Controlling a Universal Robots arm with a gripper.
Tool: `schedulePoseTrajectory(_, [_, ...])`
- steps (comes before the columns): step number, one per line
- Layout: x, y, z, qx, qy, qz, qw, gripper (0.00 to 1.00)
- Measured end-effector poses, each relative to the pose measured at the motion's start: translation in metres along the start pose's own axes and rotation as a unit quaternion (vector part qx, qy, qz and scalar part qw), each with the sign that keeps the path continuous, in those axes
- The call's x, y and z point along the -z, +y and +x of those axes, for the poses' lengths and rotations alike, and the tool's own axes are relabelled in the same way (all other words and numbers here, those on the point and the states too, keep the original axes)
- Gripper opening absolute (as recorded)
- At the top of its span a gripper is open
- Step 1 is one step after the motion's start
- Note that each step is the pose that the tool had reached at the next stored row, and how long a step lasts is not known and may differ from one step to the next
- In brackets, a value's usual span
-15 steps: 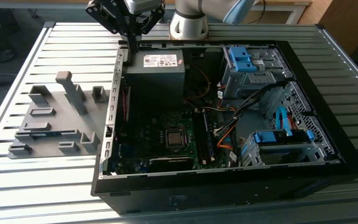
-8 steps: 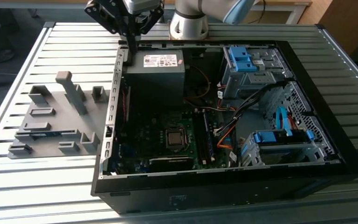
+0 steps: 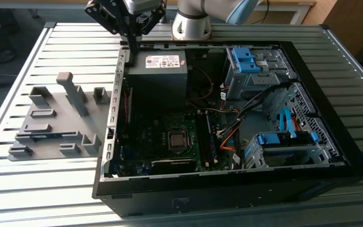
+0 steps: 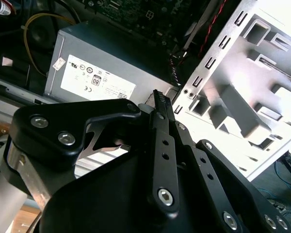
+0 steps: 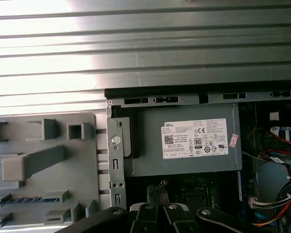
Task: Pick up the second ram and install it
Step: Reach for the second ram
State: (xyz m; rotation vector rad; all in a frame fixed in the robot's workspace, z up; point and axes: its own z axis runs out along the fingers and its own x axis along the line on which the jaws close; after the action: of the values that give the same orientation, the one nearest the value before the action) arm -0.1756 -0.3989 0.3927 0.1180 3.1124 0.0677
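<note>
The second ram (image 3: 46, 136) is a slim blue-green stick lying in a slot of the grey holder plate (image 3: 58, 120) on the exterior view's left, outside the computer case. The first wrist view shows the ram (image 5: 26, 199) as a blue strip in the plate (image 5: 53, 141). My gripper (image 3: 133, 47) hangs above the case's back left corner, beside the grey power supply (image 3: 159, 64), well away from the ram. In both wrist views its fingers (image 4: 157, 97) (image 5: 156, 190) are pressed together with nothing between them.
The open black case (image 3: 232, 182) holds the motherboard with its processor socket (image 3: 178, 140), loose cables (image 3: 232, 123) and blue drive clips (image 3: 247, 59). Grey upright blocks (image 3: 74, 94) stand on the holder plate. Everything rests on a slatted metal table (image 3: 43, 189).
</note>
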Motion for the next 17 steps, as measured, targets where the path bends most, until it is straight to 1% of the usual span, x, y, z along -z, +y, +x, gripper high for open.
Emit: schedulePoseTrajectory(17, [0.0001, -0.0003, 0.0038, 0.0, 0.0, 0.0, 1.0, 0.11])
